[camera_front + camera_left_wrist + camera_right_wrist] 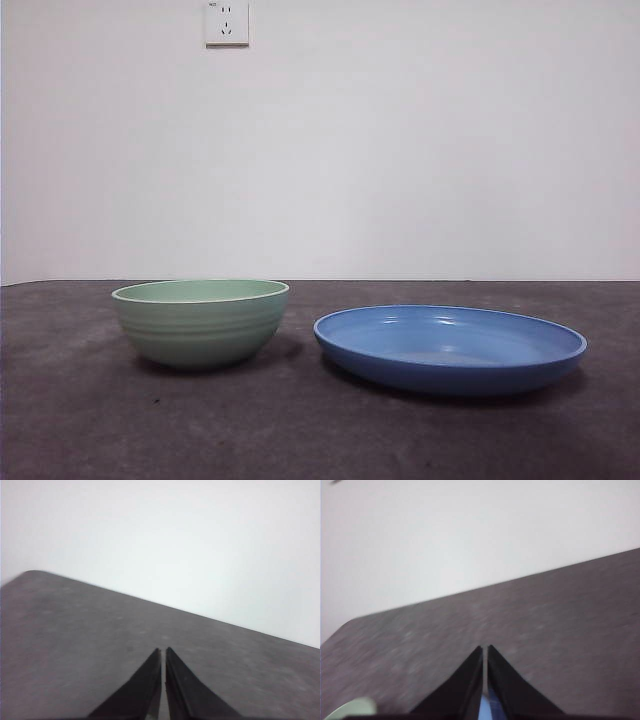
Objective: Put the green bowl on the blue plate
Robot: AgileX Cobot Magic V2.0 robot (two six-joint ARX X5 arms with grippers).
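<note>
The green bowl sits upright on the dark grey table, on the left in the front view, with its pale rim level and faint ridges around its outside. The blue plate lies flat just beside it on the right, a narrow strip of bare tabletop between the two, so they are close but not touching. Behind them is a plain white wall with a socket high up. Neither arm appears in the front view. The left gripper has its two black jaws drawn together, only a thin slit between them at the tips, and it faces bare tabletop and wall with neither dish ahead of it. The right gripper likewise has its jaws pressed nearly together and grips nothing; in its wrist view a sliver of the blue plate shows through the gap low between the jaws, and a pale edge of the green bowl peeps in at the corner, both below and behind the fingertips.
</note>
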